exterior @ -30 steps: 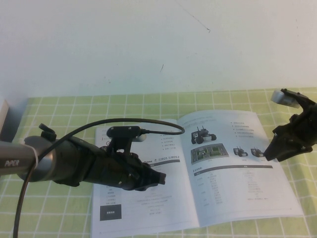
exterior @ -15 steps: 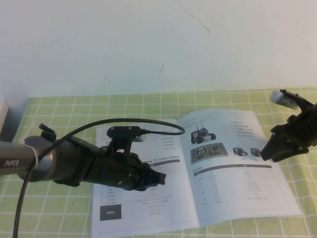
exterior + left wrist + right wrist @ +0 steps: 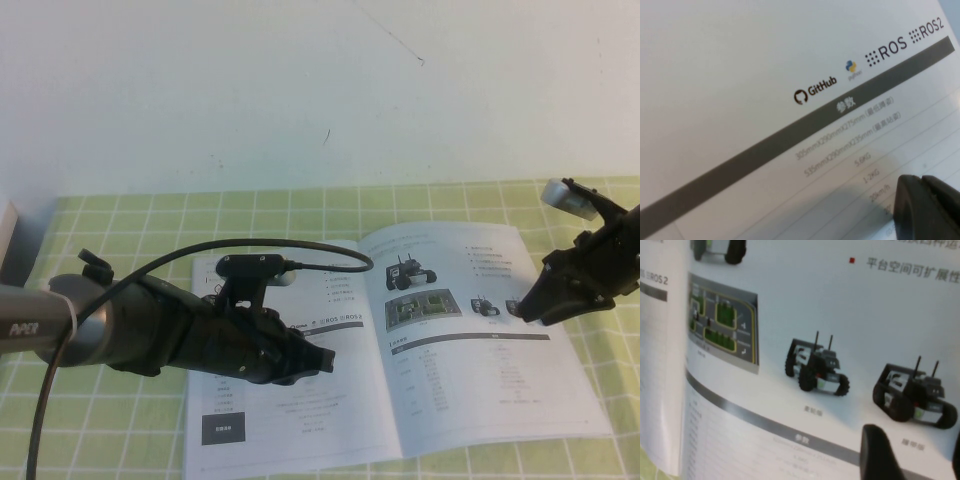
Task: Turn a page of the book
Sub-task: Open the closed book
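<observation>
High view: right gripper (image 3: 522,311), fingers parted, is hovering over the page (image 3: 480,330) near the book's (image 3: 300,400) right edge; left gripper (image 3: 322,361), fingers closed, is resting on its left half.

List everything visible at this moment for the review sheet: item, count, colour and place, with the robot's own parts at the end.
book: one, white with dark header bars and text tables, lying open on the cloth near the table's front.
page: one, glossy white with black wheeled-robot photos and a green board picture, the book's right-hand sheet, lying flat.
tablecloth: one, light green with a white grid, covering the table.
wall: one, plain white, behind the table.
cable: one, black, looping from the left arm over the book.
left gripper: one, black, over the book's left-hand page.
right gripper: one, black, open, over the page's outer part near the robot photos.
</observation>
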Motion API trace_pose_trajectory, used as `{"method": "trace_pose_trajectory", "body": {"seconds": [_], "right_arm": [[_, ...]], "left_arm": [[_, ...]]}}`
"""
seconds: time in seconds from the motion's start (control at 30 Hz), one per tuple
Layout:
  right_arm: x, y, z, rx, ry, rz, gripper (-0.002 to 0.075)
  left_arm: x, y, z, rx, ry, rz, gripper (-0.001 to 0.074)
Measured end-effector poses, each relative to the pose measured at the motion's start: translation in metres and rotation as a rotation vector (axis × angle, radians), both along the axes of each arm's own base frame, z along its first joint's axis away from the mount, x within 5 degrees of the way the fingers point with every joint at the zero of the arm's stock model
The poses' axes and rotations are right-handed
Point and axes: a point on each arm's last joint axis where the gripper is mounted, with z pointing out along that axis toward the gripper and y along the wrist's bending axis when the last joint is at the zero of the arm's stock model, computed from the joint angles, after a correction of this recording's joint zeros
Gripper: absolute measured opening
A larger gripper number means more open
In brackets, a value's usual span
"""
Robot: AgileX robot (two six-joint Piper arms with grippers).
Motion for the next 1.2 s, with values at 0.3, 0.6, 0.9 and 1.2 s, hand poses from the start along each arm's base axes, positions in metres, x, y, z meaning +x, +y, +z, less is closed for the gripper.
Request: {"method": "trace_pose_trajectory", "body": {"seconds": [0.3, 0.6, 0.9, 1.2], "right_arm": [[-0.006, -0.007, -0.001, -0.087, 0.034, 0.045, 0.0321], [-0.006, -0.008, 0.000, -0.099, 0.038, 0.047, 0.0321], [-0.005, 0.002, -0.001, -0.058, 0.023, 0.054, 0.0321], [-0.004, 0.013, -0.001, -0.029, 0.014, 0.068, 0.0321]], "left_arm": [[0.000, 0.000, 0.000, 0.000, 0.000, 0.000, -0.0004], [0.000, 0.000, 0.000, -0.001, 0.001, 0.002, -0.0004], [0.000, 0.000, 0.000, -0.001, 0.001, 0.002, -0.0004], [0.000, 0.000, 0.000, -0.001, 0.001, 0.002, -0.0004]]}}
